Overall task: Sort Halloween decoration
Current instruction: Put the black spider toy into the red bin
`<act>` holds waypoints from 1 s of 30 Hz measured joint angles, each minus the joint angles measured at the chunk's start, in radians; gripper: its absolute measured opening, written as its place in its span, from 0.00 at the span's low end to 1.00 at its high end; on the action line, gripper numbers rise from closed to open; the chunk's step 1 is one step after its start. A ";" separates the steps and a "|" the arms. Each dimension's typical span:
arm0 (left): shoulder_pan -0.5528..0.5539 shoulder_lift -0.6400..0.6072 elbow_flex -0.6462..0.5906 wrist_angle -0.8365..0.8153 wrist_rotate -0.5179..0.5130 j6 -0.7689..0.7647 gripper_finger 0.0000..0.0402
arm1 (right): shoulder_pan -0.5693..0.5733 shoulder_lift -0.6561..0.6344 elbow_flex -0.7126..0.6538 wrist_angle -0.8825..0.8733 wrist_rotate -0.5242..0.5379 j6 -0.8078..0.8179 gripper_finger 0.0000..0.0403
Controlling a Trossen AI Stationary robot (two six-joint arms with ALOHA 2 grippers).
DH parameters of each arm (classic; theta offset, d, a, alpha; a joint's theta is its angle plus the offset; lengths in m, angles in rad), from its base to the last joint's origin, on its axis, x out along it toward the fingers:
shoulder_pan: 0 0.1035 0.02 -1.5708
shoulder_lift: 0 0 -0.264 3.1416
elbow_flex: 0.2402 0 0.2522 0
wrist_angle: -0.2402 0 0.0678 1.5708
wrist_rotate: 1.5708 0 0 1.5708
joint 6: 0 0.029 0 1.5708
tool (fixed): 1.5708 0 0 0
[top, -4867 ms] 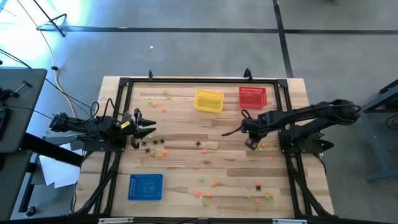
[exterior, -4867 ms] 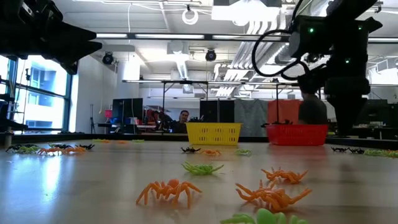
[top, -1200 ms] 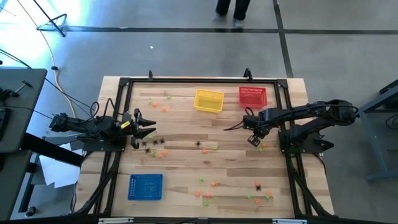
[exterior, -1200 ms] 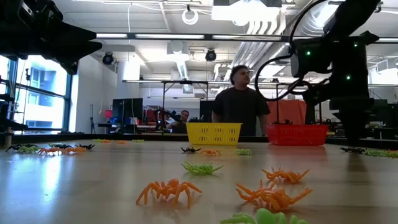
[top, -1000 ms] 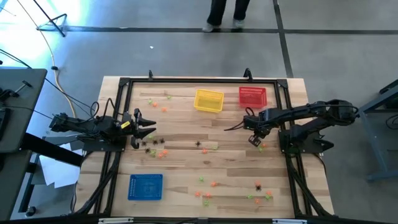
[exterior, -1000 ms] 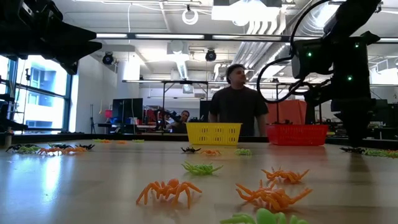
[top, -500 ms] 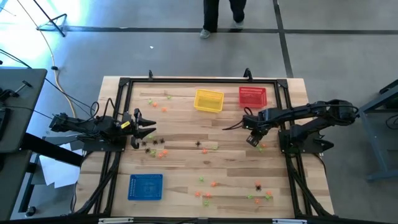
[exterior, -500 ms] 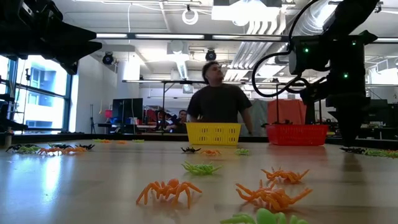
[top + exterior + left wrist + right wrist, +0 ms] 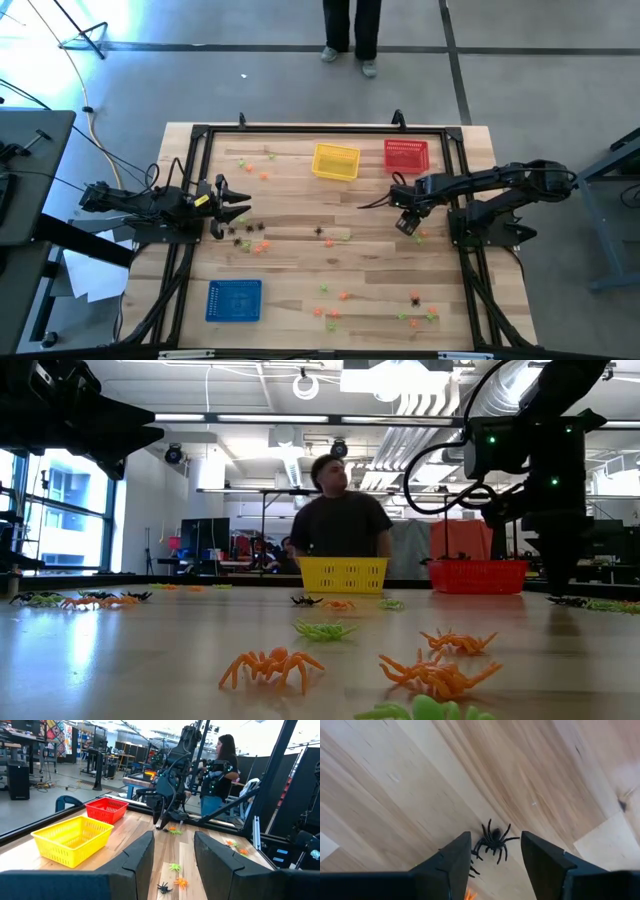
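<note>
The middle of the desk (image 9: 300, 255) has lots of bare wood to pass over. Tiny spiders (image 9: 330, 312) lie in little groups. The yellow basket (image 9: 336, 161) and red basket (image 9: 406, 155) block the far edge, the blue basket (image 9: 234, 300) one near corner.

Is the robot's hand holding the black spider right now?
No, the black spider lies on the wooden table, with the right hand open above it and its fingers not touching it.
</note>
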 joint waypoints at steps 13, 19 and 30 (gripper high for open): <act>0.000 0.000 0.000 0.000 0.000 0.000 0.32 | 0.000 0.045 0.000 0.015 0.000 0.004 0.42; 0.000 0.000 0.000 0.000 0.000 0.000 0.32 | 0.000 0.107 0.005 0.018 0.006 -0.002 0.42; 0.000 0.000 0.000 0.000 0.000 0.000 0.32 | -0.002 0.114 0.003 0.030 0.002 0.003 0.30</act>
